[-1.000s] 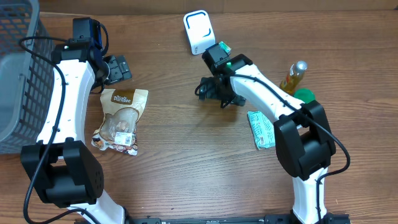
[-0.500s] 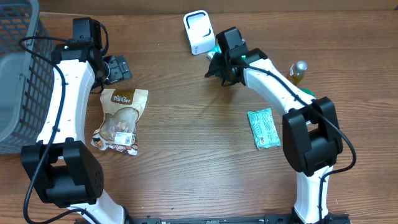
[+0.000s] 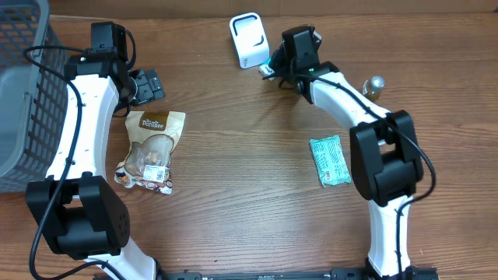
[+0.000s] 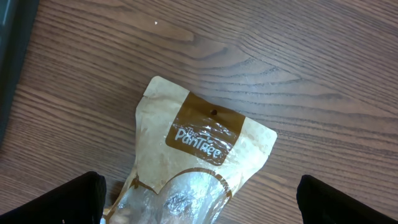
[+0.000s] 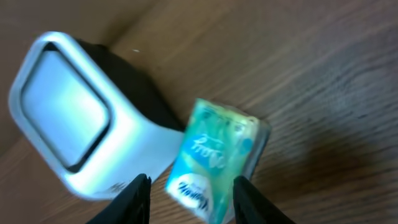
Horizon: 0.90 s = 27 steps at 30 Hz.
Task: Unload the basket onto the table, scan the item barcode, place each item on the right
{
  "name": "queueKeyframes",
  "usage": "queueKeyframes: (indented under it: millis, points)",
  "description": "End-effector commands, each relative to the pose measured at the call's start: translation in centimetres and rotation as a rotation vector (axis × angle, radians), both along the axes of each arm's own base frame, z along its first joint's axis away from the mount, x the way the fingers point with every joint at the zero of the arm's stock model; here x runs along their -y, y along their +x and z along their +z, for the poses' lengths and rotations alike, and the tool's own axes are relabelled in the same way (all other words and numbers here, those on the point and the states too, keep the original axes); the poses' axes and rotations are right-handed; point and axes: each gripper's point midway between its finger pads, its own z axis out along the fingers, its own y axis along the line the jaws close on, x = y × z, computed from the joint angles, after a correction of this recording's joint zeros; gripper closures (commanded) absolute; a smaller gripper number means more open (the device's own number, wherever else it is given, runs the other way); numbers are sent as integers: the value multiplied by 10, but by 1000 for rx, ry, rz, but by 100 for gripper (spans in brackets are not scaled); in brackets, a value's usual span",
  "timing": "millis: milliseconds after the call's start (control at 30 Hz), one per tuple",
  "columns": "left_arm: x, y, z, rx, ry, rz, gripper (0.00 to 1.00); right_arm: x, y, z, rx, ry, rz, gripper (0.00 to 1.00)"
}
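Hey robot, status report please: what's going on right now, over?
Left gripper open above snack bag. Right gripper closing on green packet, beside scanner. Nothing between them.

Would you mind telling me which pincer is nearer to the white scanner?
Right. The right pincer reaches for a green packet just beside the scanner; the left pincer hangs far off, by the brown snack bag.

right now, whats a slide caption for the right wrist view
Right gripper straddles a green packet beside the white scanner on the wood table.
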Motion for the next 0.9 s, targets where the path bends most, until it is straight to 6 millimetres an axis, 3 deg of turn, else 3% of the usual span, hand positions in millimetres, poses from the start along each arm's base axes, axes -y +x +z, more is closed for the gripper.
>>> queueKeyframes:
  millis: [0, 133, 267, 333, 400, 433, 567, 667, 767, 867]
  points:
    - [0, 2, 7, 17, 13, -2, 0, 1, 0, -37, -49, 24, -69, 56]
    - [0, 2, 7, 17, 13, -2, 0, -2, 7, -55, -28, 32, -67, 51]
    - [0, 2, 7, 17, 13, -2, 0, -3, 11, -62, -14, 38, -67, 53]
    - [0, 2, 7, 17, 13, -2, 0, -3, 12, -62, -12, 39, -67, 65]
    - [0, 2, 7, 17, 13, -2, 1, -3, 11, -62, -16, 37, -65, 91]
    - [0, 2, 7, 17, 13, -2, 0, -2, 10, -63, -23, 33, -62, 96]
    - [0, 2, 7, 17, 13, -2, 0, 8, 1, -62, -86, 37, -57, 96]
    - [0, 2, 7, 17, 13, -2, 0, 5, 3, -38, -64, 81, 43, 96]
    - [0, 2, 7, 17, 13, -2, 1, -20, 17, 14, 122, 92, 293, 96]
    - [0, 2, 7, 17, 13, -2, 0, -20, 26, 57, 248, 15, 333, 96]
